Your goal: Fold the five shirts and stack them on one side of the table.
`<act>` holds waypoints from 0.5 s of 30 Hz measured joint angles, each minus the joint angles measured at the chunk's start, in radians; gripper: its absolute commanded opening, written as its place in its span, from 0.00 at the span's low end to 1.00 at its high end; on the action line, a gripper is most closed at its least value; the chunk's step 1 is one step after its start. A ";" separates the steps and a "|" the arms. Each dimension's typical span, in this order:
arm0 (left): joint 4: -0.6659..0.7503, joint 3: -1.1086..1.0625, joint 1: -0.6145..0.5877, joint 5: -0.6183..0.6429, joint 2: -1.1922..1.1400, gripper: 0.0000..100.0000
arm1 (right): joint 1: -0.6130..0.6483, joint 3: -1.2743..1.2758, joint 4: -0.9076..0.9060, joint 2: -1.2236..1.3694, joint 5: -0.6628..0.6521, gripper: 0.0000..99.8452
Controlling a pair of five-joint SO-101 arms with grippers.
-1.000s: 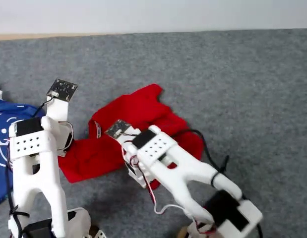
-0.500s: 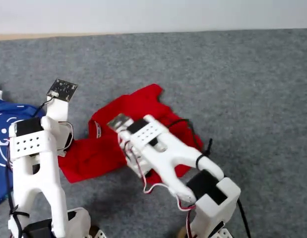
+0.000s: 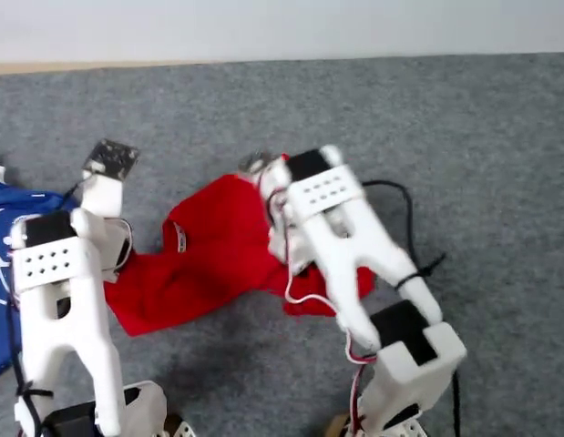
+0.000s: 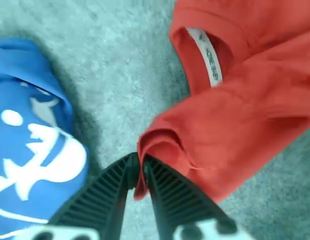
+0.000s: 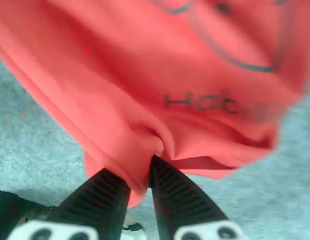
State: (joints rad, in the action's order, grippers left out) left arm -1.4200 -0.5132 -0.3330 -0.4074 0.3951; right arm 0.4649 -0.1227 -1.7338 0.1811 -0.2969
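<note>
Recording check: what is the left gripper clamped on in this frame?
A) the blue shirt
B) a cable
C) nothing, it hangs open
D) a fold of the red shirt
D: in the left wrist view, the left gripper has its fingers pinched on a fold of the red shirt, while the blue shirt lies apart from it.

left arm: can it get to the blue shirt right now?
Probably not as is. The blue shirt lies close beside the left gripper, with nothing between them, but that gripper is shut on the red shirt at its edge. It would have to let go first.
</note>
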 measured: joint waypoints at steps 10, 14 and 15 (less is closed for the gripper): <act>-0.167 0.539 0.041 0.092 0.000 0.00 | -0.184 -0.132 -0.012 -0.281 -0.138 0.01; -0.201 0.749 0.103 0.095 0.002 0.00 | -0.250 -0.137 -0.012 -0.402 -0.186 0.01; -0.204 0.793 0.117 0.095 0.002 0.00 | -0.262 -0.137 -0.012 -0.431 -0.201 0.01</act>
State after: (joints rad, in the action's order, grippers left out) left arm -1.6241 0.2800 -0.2163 -0.3122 0.3966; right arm 0.2025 -0.2593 -1.7461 -0.2501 -0.4979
